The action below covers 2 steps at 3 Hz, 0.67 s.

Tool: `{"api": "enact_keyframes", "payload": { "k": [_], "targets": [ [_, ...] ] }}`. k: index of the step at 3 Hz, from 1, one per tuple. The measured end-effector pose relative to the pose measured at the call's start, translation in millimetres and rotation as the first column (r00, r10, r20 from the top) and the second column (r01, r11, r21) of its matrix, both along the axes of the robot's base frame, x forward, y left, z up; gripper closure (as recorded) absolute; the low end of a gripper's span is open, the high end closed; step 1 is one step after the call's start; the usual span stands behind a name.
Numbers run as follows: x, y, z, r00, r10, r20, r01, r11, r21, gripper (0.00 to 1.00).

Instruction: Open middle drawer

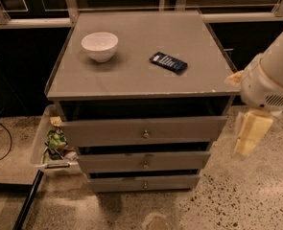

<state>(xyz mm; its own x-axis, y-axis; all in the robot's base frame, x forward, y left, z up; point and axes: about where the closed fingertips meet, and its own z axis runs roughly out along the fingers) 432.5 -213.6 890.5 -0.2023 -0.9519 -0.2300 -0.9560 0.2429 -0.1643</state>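
The grey cabinet [141, 75] has three drawers stacked in its front. The middle drawer [179, 160] is a flat grey front with a small round metal knob [145, 165] at its centre, and a dark gap shows above it. The top drawer [189, 129] sits above it and the narrow bottom drawer [174, 181] below. My gripper [249, 134], a cream part hanging under the white arm [270, 78], is at the cabinet's right side, level with the top and middle drawers. It is apart from the drawer fronts and touches nothing.
A white bowl [100, 46] and a dark blue packet [168, 62] lie on the cabinet top. A white bin [39, 147] with snack bags stands on the floor against the cabinet's left side. A black bar [28, 200] and a cable [6, 143] lie at lower left. A speckled floor [246, 195] lies to the right.
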Motion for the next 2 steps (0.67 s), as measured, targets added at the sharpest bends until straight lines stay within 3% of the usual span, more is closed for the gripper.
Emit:
{"api": "enact_keyframes", "payload": {
  "k": [1, 2],
  "targets": [
    [-7.6, 8.0, -55.0, 0.9964, 0.085, 0.000, -0.085, 0.995, 0.056, 0.00],
    [-8.2, 14.4, -103.9, 0.9844, 0.171, 0.041, -0.175, 0.973, 0.148, 0.00]
  ]
}}
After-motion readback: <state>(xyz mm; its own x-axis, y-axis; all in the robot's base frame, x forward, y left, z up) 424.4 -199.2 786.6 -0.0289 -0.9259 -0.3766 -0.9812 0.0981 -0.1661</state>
